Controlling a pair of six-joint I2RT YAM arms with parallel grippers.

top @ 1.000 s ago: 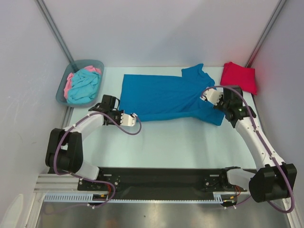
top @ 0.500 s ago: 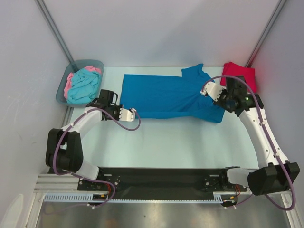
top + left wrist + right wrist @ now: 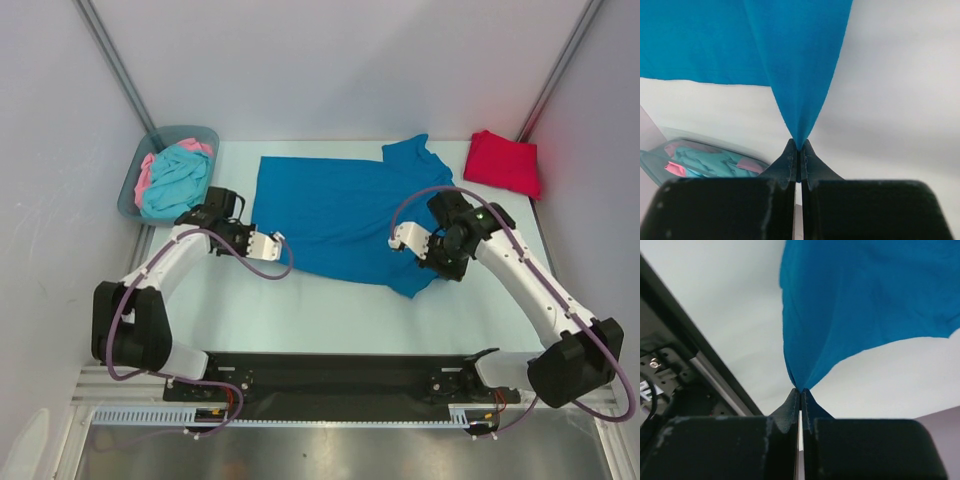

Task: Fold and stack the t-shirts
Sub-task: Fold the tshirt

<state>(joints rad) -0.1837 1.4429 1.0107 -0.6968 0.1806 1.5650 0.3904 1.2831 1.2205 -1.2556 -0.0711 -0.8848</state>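
The blue shirt (image 3: 340, 205) lies spread on the surface (image 3: 330, 300) just right of the bin (image 3: 185, 130), its hem toward the bin and its collar away from it. Both tools pinch its near edge, so the step in hand looks like lifting that long side to fold it across the body.

To do it well, the two ends should rise together and travel at an even pace. That way the edge stays taut between them and lands straight, parallel to the far side, without a diagonal crease. Lift only enough to clear the cloth beneath, and lay it down before letting go.

The left tool (image 3: 798, 147) is closed on the hem corner nearest the bin, and the cloth fans out from its tips. Its arm reaches forward, low and bent at the elbow. The right tool (image 3: 800, 390) is clamped on a peak of cloth at the end far from the bin. Its arm angles inward from the right with the wrist turned toward the bin.

A folded red shirt (image 3: 503, 162) rests well beyond, farthest from the bin. Turquoise (image 3: 178, 180) and pink (image 3: 147, 172) shirts wait inside the bin.
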